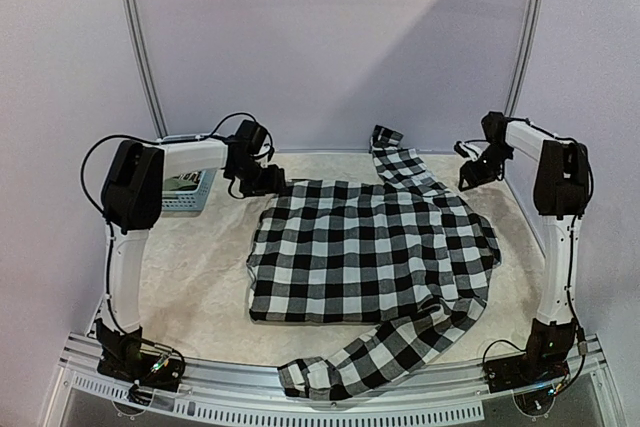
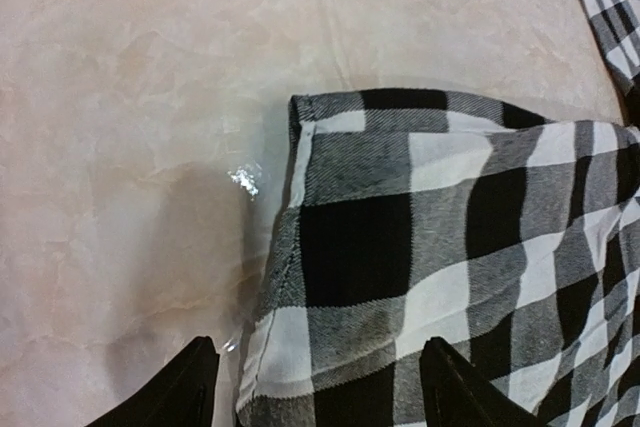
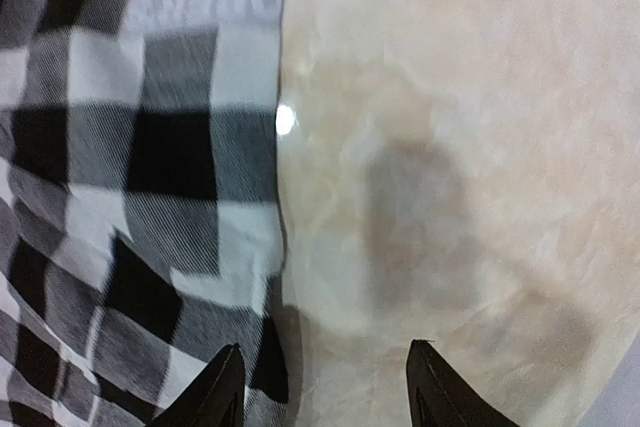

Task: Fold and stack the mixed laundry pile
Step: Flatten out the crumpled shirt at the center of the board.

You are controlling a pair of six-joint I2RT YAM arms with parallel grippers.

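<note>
Overhead, one cream marbled table point(image 1: 190, 257) stood before pale walls point(image 1: 330, 37), with two curved poles point(image 1: 140, 47) behind it. One checked shirt point(image 1: 370, 247) lay spread flat mid-table, a sleeve trailing over the near edge. One blue basket point(image 1: 190, 204) sat far left. The left claw point(image 2: 318, 347) was spread over the shirt's corner. The right claw point(image 3: 323, 347) was spread over its edge. Neither pinched anything.
</note>
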